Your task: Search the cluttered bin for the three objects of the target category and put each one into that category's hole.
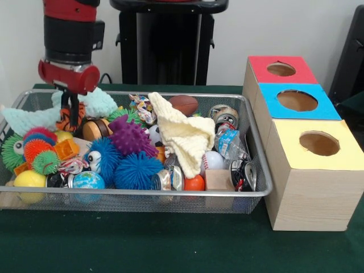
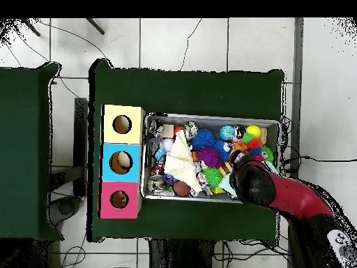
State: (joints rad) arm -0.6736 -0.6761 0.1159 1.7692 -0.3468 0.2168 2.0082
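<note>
- Green surface [image 1: 170, 244] lies nearest the front camera, bare up to the wire bin [image 1: 142, 196], which sits just beside a row of three wooden boxes.
- Those boxes have a yellow top [image 1: 341, 153], a blue top [image 1: 324, 108] and a red top [image 1: 256, 71], each with a round hole; the pictures do not show which hole belongs to the plush animals.
- One plush animal shows: an orange, black-striped tiger [image 1: 67, 118] at the bin's far left corner in the front view, at the gripper's fingers, in front of a mint knitted cloth [image 1: 99, 102] and beside a brown wooden disc [image 1: 95, 129].
- No other plush animal is plainly visible. A cream knitted cloth [image 1: 185, 133] drapes over the bin's middle and could hide one.
- Dark fingers [image 1: 73, 111] of the gripper [image 1: 69, 114] hang straight down onto the tiger, seemingly touching it. They look close together, but whether they are pinching the tiger or only resting on it I cannot tell; the overhead view hides them under the arm [image 2: 279, 192].
- Risk: the mint cloth lies touching the tiger, so a lift could snag its yarn and drag it up too.
- Risk: a shallow pinch on soft plush may slip on the long carry across the bin to the boxes.
- Risk: spiky balls such as the purple one [image 1: 128, 136] crowd nearby and could roll or be nudged out.
</note>
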